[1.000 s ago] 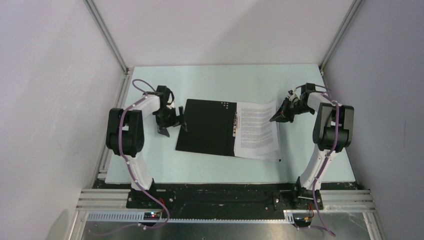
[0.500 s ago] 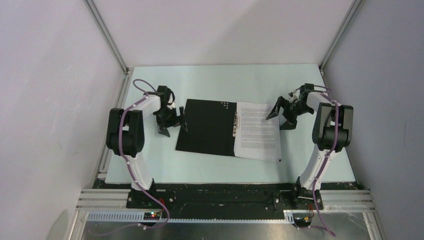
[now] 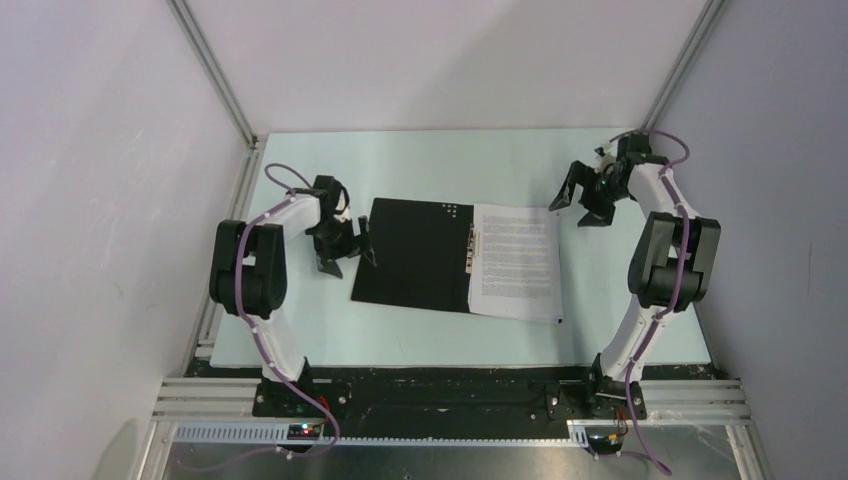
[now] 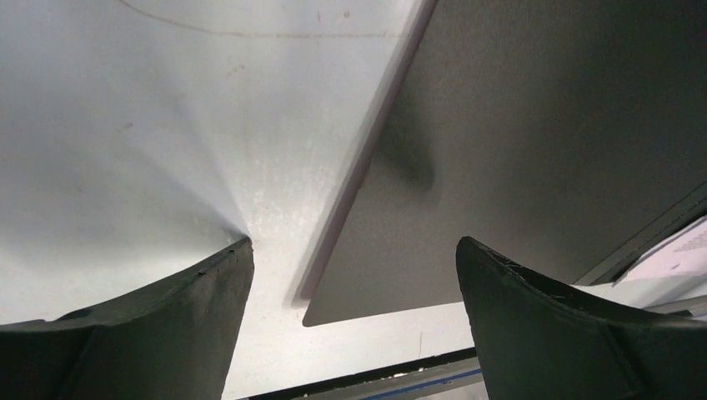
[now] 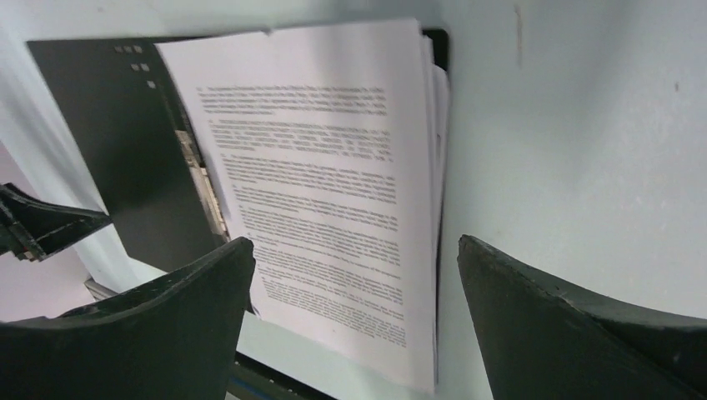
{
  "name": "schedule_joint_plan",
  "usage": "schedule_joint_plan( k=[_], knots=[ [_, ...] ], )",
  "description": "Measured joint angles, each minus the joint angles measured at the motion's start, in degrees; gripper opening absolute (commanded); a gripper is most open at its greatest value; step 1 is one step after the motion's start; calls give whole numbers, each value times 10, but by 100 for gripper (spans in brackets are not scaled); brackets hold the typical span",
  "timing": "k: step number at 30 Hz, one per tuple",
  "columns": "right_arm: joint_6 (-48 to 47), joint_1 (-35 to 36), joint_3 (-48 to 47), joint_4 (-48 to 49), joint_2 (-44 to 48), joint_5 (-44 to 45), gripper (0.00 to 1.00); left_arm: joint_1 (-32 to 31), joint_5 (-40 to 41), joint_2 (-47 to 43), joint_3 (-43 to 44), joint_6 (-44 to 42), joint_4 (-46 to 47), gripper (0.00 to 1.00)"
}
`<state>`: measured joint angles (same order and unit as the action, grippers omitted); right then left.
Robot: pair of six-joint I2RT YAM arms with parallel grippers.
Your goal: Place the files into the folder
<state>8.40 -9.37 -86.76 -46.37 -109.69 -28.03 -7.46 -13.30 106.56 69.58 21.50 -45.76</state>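
The folder (image 3: 415, 255) lies spread open on the table, black inside up, with a clip (image 3: 473, 245) along its middle. The files (image 3: 515, 262) lie stacked on its right half, white sheets with small black print. My left gripper (image 3: 346, 258) stands open at the folder's left edge; in the left wrist view the near left corner of the folder (image 4: 542, 125) sits between the fingers of the left gripper (image 4: 354, 250), untouched. My right gripper (image 3: 570, 213) hangs open beyond the files' far right corner. The right wrist view looks down on the files (image 5: 333, 167) past the right gripper (image 5: 354, 250), which holds nothing.
White walls and metal frame posts (image 3: 215, 70) close in the table on three sides. A black and aluminium rail (image 3: 450, 405) carrying both arm bases runs along the near edge. The pale table surface (image 3: 450, 160) extends behind the folder.
My right gripper opened, let go of the files' right edge and drew back toward the far right corner. The files now lie flat. The left arm barely moved.
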Motion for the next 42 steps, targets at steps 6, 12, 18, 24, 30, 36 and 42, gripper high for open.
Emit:
schedule_joint_plan(
  k=[6, 12, 18, 24, 30, 36, 42],
  knots=[
    [-19, 36, -43, 5, -2, -39, 83, -9, -31, -22, -35, 11, 16, 95],
    [-22, 110, -65, 17, -32, -97, 68, -44, -82, -38, -63, 20, 34, 97],
    [-9, 149, -86, 21, -90, -127, 65, -75, -125, -47, -86, 22, 50, 96],
    [-17, 161, -133, 32, -142, -160, 66, -73, -143, -54, -96, 20, 56, 100],
    [-34, 177, -220, 54, -197, -210, 66, -36, -140, -64, -83, -7, 29, 98],
    [-44, 187, -253, 60, -239, -237, 64, -19, -103, -69, 12, -55, -10, 98],
    [-45, 189, -253, 59, -262, -242, 65, -26, 11, -73, 127, -119, -36, 98]
  ],
)
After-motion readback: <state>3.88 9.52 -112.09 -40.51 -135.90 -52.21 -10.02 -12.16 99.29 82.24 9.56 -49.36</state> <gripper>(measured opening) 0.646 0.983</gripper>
